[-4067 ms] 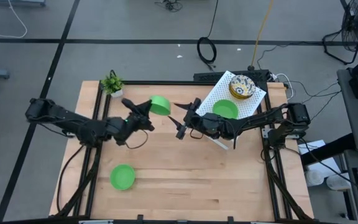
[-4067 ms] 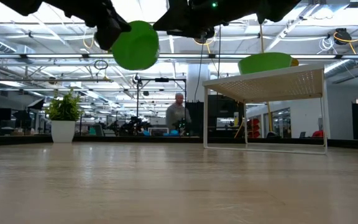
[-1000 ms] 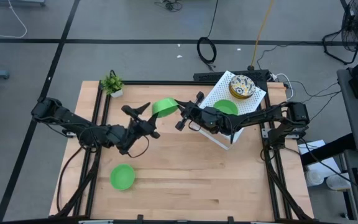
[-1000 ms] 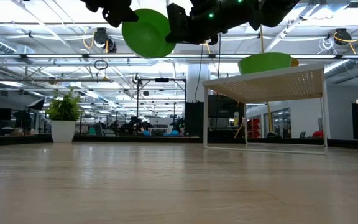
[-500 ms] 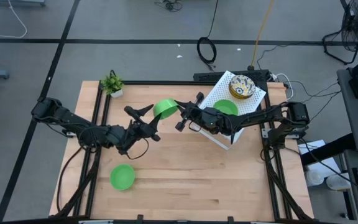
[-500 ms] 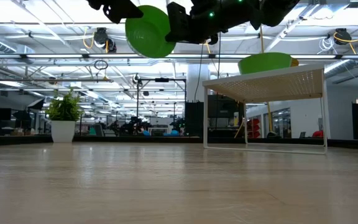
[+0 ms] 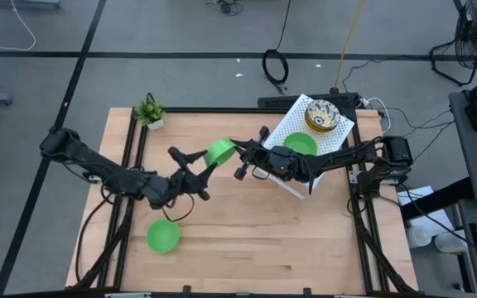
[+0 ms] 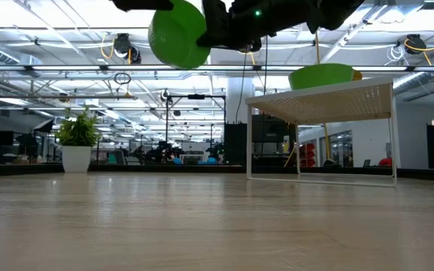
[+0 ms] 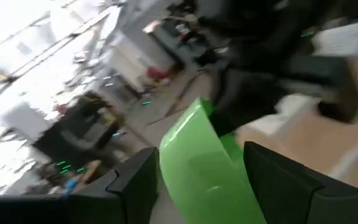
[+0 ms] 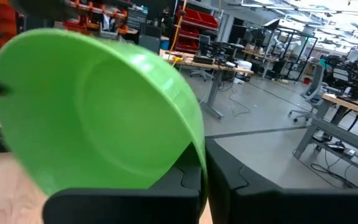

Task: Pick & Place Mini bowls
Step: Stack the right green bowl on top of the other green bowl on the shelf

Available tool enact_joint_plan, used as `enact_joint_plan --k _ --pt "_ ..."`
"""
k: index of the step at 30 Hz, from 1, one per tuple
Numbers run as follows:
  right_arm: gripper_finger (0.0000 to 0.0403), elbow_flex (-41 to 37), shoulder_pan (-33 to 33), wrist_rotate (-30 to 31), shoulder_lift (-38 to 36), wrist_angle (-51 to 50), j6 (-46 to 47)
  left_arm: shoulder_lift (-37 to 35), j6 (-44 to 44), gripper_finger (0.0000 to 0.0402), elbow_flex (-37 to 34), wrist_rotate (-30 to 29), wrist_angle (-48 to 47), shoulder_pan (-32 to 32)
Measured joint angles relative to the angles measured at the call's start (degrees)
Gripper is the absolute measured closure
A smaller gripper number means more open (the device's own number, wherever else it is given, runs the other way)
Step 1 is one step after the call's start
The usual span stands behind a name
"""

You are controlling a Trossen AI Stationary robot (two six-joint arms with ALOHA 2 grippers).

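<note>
Your right jaws [image 7: 240, 150] are clenched on the rim of a green bowl [image 7: 219, 152], held tilted in the air above the middle of the counter [image 7: 305, 240]. Your left jaws [image 7: 187, 157] sit released, spread to either side of that bowl. It looks light, stiff and slick, so pinch the thin rim squarely. Another green bowl [image 7: 163, 236] lies near left; a third [image 7: 301, 144] and a patterned bowl [image 7: 322, 115] rest on the white rack [image 7: 281, 132], far right.
</note>
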Motion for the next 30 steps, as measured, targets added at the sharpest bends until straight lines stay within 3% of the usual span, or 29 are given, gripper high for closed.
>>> enact_joint_plan --k 2,5,8,15,24,30 --pt "0.0401 0.0 0.0 0.3 0.0 -0.2 -0.1 -1.3 -5.8 0.0165 1.7 5.1 -9.9 -0.3" --pt "0.0401 0.0 -0.1 0.7 0.0 -0.1 0.0 -2.8 -14.0 0.0165 4.4 17.5 -23.2 0.6" --pt "0.0402 0.0 -0.1 1.1 0.0 -0.3 0.0 -4.3 -17.8 0.0165 5.7 26.5 -27.1 1.9" --pt "0.0402 0.0 -0.2 1.2 0.0 -0.6 0.0 -11.7 -21.6 0.0165 5.7 32.6 -32.0 4.1" --pt "0.0402 0.0 -0.2 1.3 0.0 -1.0 -0.1 -27.4 -23.0 0.0173 5.6 54.8 -50.1 10.8" --pt "0.0403 0.0 -0.2 1.3 0.0 -0.8 -0.1 -38.7 -23.1 0.0178 -0.6 55.7 -46.8 14.7"
